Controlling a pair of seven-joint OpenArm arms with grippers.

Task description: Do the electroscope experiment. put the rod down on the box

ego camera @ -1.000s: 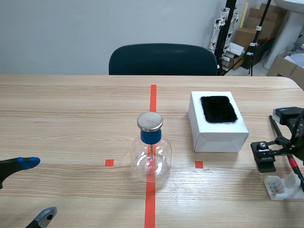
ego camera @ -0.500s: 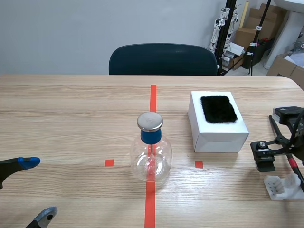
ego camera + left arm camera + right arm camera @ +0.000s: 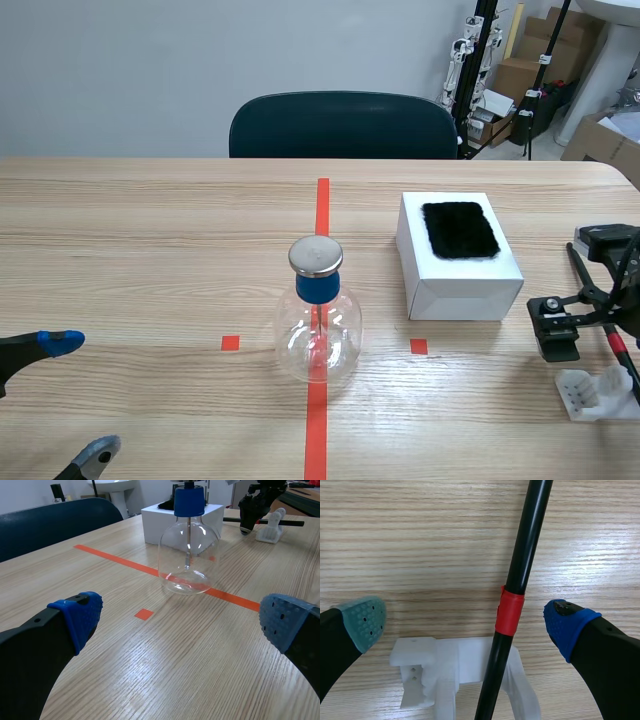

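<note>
While hovering above the black rod (image 3: pixel 519 575) on its white stand (image 3: pixel 451 671), right jaws wide apart: ready to grasp.
Leave left gripper (image 3: pixel 182 622) parked, jaws also apart; close right gripper (image 3: pixel 465 622) near the red band (image 3: pixel 510 611), lift level, lay flat across the black fur pad (image 3: pixel 459 229) on the white box (image 3: pixel 465 296).

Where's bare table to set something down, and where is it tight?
Bare wood: between the flask and the left gripper, and beyond the flask to the far edge. The black pad covers much of the box top. Crowded: right of the box, around rod, white stand and right gripper.
</note>
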